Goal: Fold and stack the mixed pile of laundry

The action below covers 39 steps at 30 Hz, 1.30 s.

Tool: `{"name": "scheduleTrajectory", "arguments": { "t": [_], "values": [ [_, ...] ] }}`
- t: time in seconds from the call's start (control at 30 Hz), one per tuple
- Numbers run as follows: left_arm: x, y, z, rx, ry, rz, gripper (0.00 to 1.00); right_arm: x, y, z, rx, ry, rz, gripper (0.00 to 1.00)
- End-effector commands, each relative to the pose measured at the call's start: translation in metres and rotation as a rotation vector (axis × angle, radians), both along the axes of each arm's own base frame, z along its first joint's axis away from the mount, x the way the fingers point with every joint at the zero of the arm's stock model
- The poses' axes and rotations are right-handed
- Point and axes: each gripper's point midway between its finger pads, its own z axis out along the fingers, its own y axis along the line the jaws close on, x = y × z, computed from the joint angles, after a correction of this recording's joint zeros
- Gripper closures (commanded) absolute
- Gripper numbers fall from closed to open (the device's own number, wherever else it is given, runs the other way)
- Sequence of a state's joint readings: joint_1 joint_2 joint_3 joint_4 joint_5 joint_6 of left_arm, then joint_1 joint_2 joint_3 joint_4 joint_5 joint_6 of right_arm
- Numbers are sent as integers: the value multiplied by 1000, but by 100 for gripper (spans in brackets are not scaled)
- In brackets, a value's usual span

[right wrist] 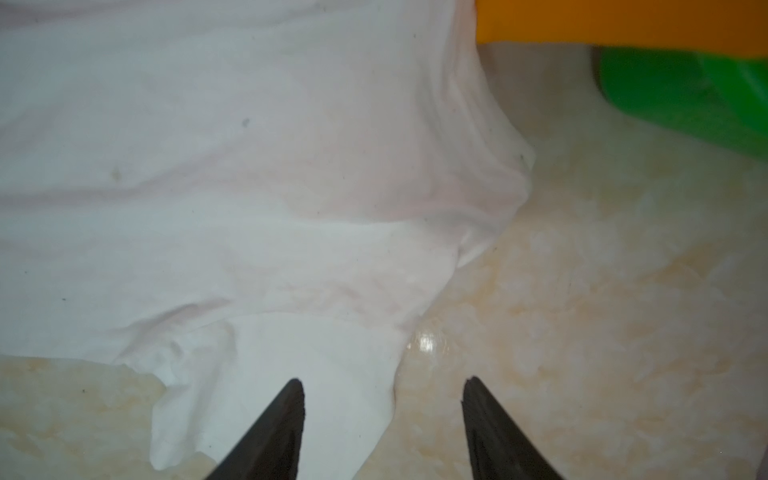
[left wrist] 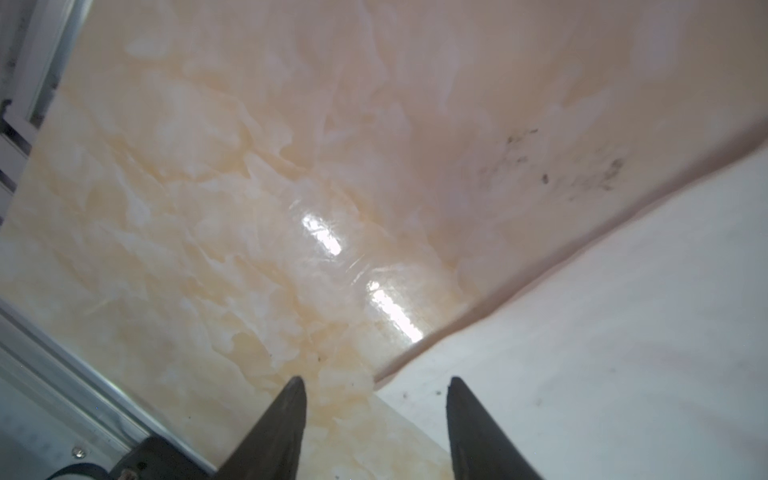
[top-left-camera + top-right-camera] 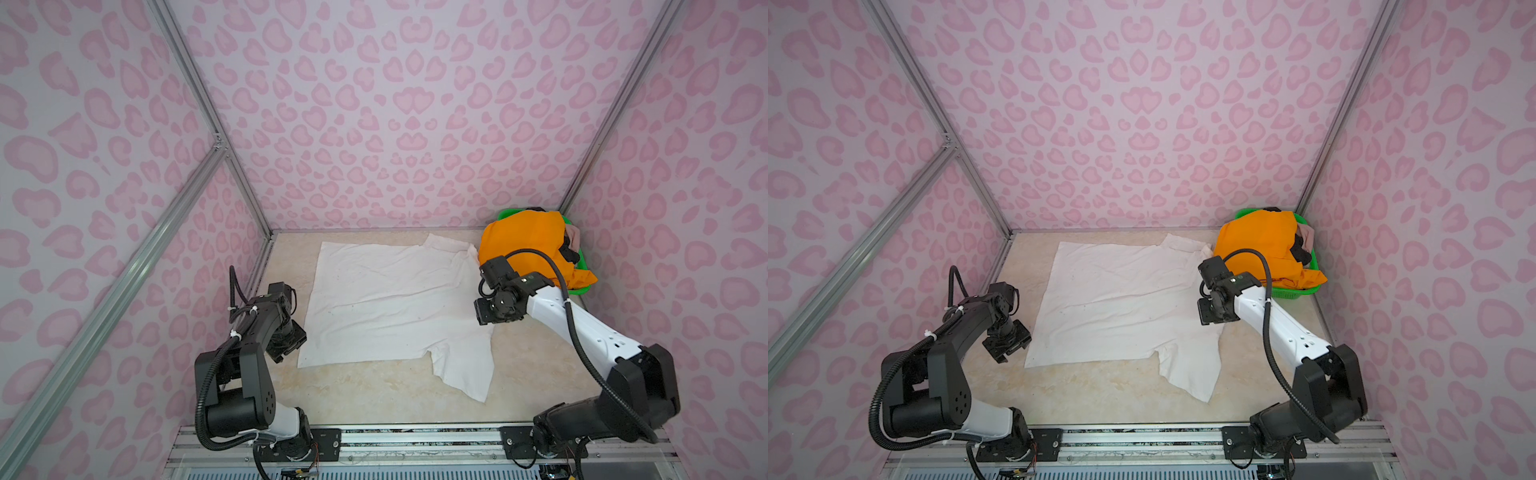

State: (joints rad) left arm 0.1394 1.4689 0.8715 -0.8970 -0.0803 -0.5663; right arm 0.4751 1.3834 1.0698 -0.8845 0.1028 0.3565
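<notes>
Plainly, left gripper (image 2: 374, 380) and right gripper (image 1: 382, 380) gape empty at opposite edges of the white T-shirt (image 3: 395, 299).

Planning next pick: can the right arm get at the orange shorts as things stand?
Probably yes: the orange shorts lie uncovered on top of the green basket, close beside the right tool, whose jaws stand open and empty.

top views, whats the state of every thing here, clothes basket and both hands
white cotton T-shirt: spread flat on the table, unfolded
green plastic mesh basket: upright, heaped with clothes
bright orange fabric shorts: draped over the basket, unfolded
black knit piece: bunched in the basket
beige-pink cloth piece: bunched in the basket
left hand: open, empty
right hand: open, empty
</notes>
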Motion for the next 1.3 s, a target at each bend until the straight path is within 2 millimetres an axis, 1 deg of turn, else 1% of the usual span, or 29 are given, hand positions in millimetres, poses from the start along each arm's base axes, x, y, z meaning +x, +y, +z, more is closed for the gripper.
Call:
{"name": "scheduleTrajectory", "arguments": {
  "t": [0.0,0.07,0.2,0.3,0.43,0.57,0.7,0.83,0.97,1.03,1.13,1.27],
  "values": [
    [-13,-8,-3,-5,11,15,44,-37,-4,-13,57,59,-78,39],
    [-15,-13,-3,-5,10,12,44,-52,-8,-19,71,83,-97,40],
    [-17,-20,-8,-19,16,17,44,-79,-12,-37,76,159,-122,40],
    [-20,-20,-15,-15,25,25,44,-97,-11,-50,93,203,-145,40],
    [-21,-17,-22,-1,40,24,45,-119,-10,-61,89,232,-167,43],
    [-24,-18,-31,-7,62,25,46,-131,-11,-74,102,243,-196,46],
    [-26,-17,-34,2,62,30,47,-139,-3,-79,147,264,-202,47],
    [-25,-15,-32,12,58,31,47,-140,-4,-84,127,268,-185,48],
    [-24,-9,-22,54,33,37,46,-145,9,-90,171,306,-155,49],
    [-23,-7,-19,60,21,39,45,-149,15,-91,186,325,-127,47],
    [-20,-12,-19,32,-4,35,46,-159,21,-93,204,359,-91,44],
    [-21,-17,-24,6,5,31,49,-169,25,-98,218,387,-79,44]
  ]
}}
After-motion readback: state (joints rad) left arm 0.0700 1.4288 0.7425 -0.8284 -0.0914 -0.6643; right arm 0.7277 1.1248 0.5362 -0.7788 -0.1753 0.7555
